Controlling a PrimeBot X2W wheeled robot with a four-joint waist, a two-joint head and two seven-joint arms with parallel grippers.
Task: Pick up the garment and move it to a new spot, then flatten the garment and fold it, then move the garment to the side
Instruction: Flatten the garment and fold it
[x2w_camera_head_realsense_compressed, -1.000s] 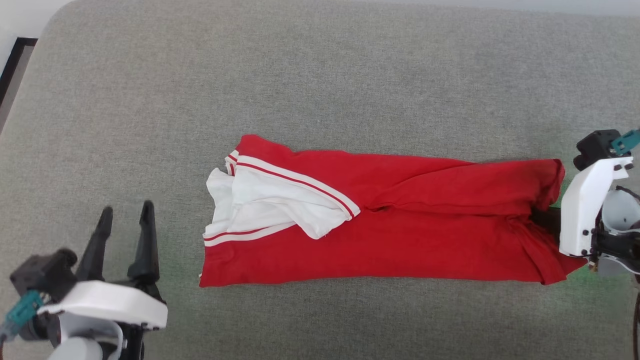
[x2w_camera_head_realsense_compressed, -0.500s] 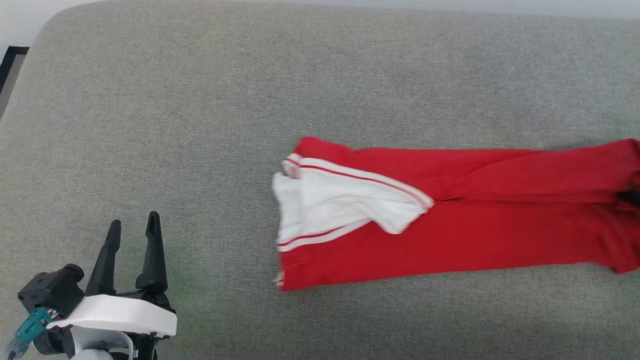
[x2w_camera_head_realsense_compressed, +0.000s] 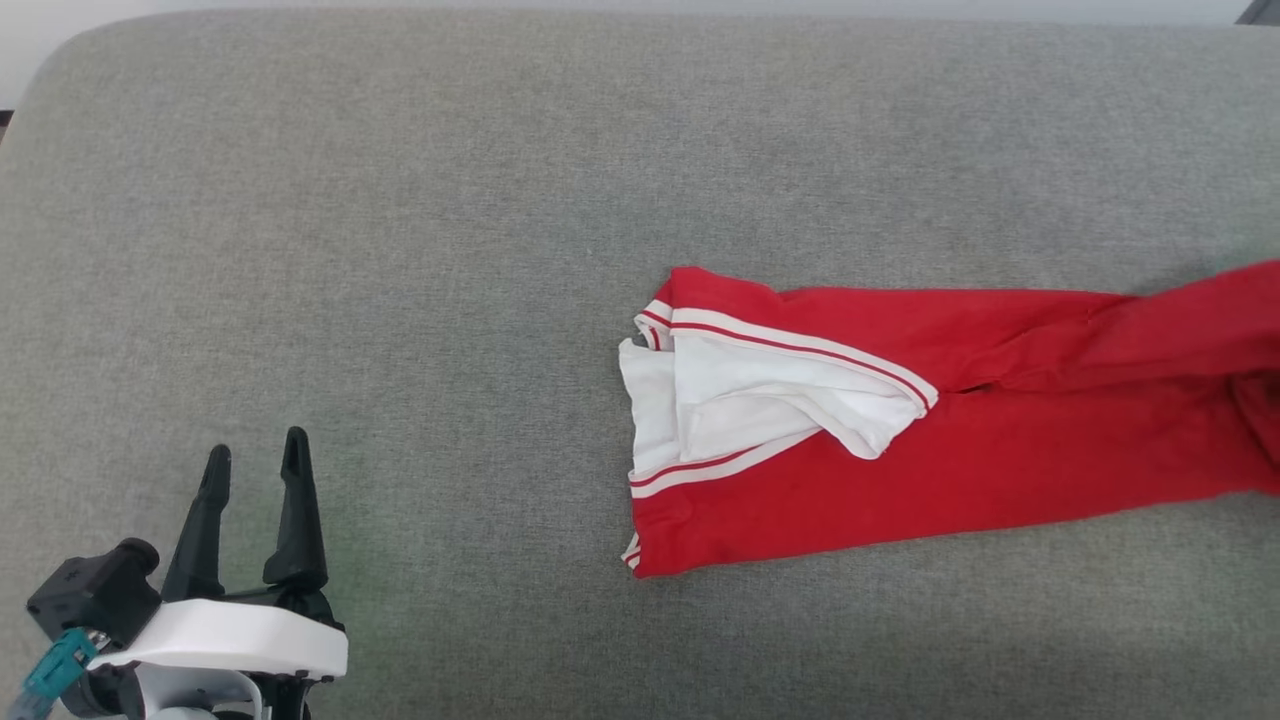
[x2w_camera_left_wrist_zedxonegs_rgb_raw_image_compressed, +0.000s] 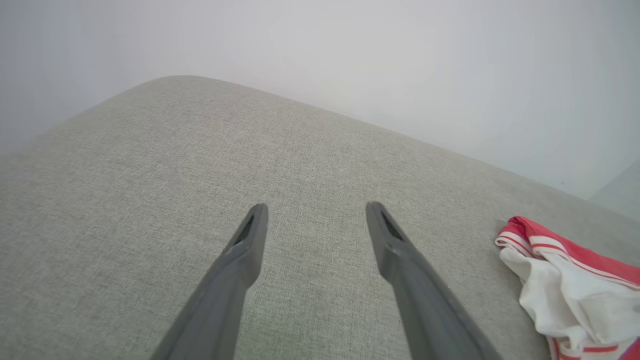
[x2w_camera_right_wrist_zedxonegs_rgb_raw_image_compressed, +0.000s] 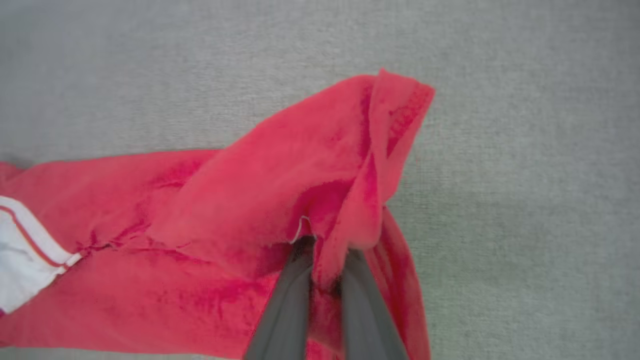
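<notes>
The garment, red with a white end panel and striped trim, lies stretched across the grey cushion, its white end at the middle and its red end running past the right edge of the head view. In the right wrist view my right gripper is shut on a bunched fold of the garment, whose red end is lifted off the cushion. My left gripper stands open at the lower left, well clear of the cloth. The left wrist view has its fingers spread over bare cushion, with the garment's white end at the right.
The grey cushion's rounded far edge meets a pale wall. Bare cushion lies to the left of and behind the garment.
The garment has slid to the right across the cushion, dragged by its red end, which has risen. The right arm has left the head view. The left gripper has stayed open in place.
</notes>
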